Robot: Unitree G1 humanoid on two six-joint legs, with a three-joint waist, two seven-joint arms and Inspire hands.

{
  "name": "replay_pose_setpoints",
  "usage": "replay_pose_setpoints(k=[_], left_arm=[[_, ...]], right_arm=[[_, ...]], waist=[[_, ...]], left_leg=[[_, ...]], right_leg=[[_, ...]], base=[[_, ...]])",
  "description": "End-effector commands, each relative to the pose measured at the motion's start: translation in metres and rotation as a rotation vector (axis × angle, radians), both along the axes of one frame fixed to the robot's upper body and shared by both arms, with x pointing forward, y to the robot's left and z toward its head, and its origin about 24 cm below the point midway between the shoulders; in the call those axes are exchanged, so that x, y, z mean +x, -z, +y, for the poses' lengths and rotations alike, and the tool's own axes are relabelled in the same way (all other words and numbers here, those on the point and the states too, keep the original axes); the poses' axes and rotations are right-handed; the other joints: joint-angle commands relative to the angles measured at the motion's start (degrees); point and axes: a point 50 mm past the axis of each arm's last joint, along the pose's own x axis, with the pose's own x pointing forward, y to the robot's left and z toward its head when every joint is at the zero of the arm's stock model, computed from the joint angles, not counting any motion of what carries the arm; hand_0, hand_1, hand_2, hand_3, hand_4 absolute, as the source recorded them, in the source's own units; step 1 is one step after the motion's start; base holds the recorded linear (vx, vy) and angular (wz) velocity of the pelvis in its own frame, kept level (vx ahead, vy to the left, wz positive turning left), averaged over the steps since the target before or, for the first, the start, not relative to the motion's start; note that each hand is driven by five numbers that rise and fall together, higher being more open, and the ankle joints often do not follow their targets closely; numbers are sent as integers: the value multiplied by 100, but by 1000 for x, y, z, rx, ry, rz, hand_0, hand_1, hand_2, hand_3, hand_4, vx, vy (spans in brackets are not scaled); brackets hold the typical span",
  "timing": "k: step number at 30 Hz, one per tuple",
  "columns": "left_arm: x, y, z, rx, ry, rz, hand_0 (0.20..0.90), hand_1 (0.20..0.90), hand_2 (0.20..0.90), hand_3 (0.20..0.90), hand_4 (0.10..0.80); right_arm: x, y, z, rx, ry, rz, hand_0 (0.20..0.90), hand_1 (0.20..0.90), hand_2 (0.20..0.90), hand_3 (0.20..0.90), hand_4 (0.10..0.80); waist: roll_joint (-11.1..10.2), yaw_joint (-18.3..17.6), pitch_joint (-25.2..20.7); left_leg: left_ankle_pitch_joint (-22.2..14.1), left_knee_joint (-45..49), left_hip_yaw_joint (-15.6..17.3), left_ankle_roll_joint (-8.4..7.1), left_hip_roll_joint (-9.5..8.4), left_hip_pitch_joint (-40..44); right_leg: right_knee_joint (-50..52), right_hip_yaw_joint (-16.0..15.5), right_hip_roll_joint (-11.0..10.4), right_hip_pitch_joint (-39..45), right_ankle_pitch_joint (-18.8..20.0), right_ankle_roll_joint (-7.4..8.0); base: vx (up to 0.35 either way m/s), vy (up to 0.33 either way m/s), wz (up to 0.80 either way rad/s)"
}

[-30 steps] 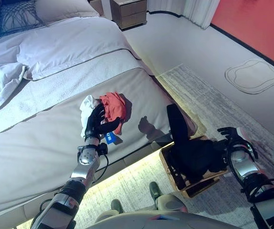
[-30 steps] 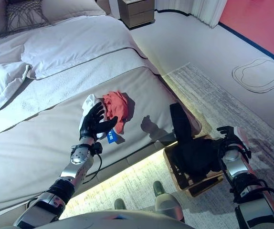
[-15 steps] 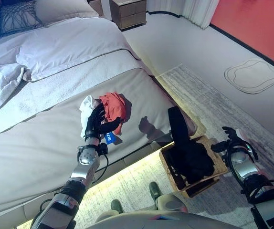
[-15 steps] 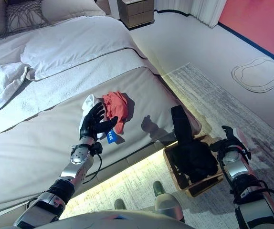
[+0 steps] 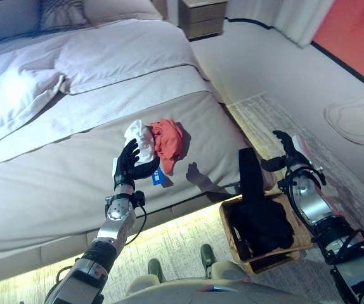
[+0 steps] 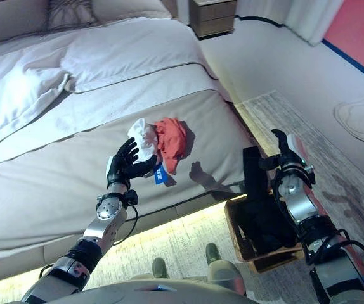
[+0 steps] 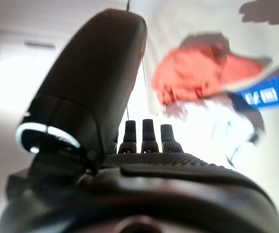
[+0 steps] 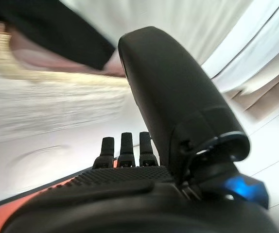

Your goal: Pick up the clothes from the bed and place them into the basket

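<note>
A red garment [image 5: 169, 135] and a white garment [image 5: 141, 140] lie bunched together on the grey bed cover [image 5: 55, 177], with a small blue tag [image 5: 158, 178] beside them. They also show in the left wrist view [image 7: 193, 73]. My left hand [image 5: 128, 167] is open, hovering just short of the white garment. A wicker basket [image 5: 299, 237] stands on the rug by the bed and holds a black garment [image 5: 258, 218], part of which drapes up over the bed's edge. My right hand [image 5: 288, 151] is open and empty, raised above the basket.
White pillows and a rumpled duvet [image 5: 23, 95] lie at the head of the bed. A wooden nightstand [image 5: 205, 17] stands beyond the bed. A patterned rug [image 5: 277, 126] runs along the bed's side. A red wall [image 5: 353, 31] is at the far right.
My right hand has lifted from the basket's side to above it, empty. The black garment stays in the basket. The camera has shifted; the left hand holds its place by the white garment.
</note>
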Motion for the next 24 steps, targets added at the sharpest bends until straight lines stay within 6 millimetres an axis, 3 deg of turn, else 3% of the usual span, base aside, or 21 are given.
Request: replay_pose_setpoints(k=[1,7,9,12,17,24], left_arm=[[20,-53,13,77,53,-277,900,900,900,900,800],[22,-72,21,109,184,-361,900,900,900,900,800],[23,-86,15,86,264,-428,900,900,900,900,800],[20,-99,9,87,333,-494,900,900,900,900,800],[17,-109,6,29,337,-530,900,900,900,900,800],[6,-118,4,-46,337,-587,900,900,900,900,800]], right_arm=[[39,-84,18,-86,-108,-296,900,900,900,900,800],[57,-146,24,-147,-149,-466,900,900,900,900,800],[63,-177,23,-196,-143,-536,900,900,900,900,800],[68,-205,20,-238,-121,-590,900,900,900,900,800],[72,-229,22,-298,-83,-621,900,900,900,900,800],[75,-263,11,-363,35,-629,900,900,900,900,800]], waist=[[-311,356,57],[-225,844,777],[-109,983,1122],[60,1137,1437],[242,1326,1827],[499,1639,1832]], left_leg=[[-909,916,-473,9,60,-301],[-1097,1875,-886,23,-187,-1129],[-1161,2301,-985,38,-320,-1576],[-1195,2719,-1110,92,-464,-2092],[-1262,3292,-1226,171,-732,-2825],[-1318,4097,-1237,241,-988,-4364]], right_leg=[[1037,-77,-395,-282,-686,-46],[1882,-538,-537,-771,-1070,-182],[2299,-649,-598,-1134,-1173,-239],[2868,-721,-664,-1631,-1323,-315],[3625,-844,-807,-2339,-1497,-354],[4520,-1027,-891,-3790,-1672,-438]], base=[[17,-1,40],[-40,17,40],[-126,69,33],[-76,78,36],[-45,54,37],[-46,-3,23]])
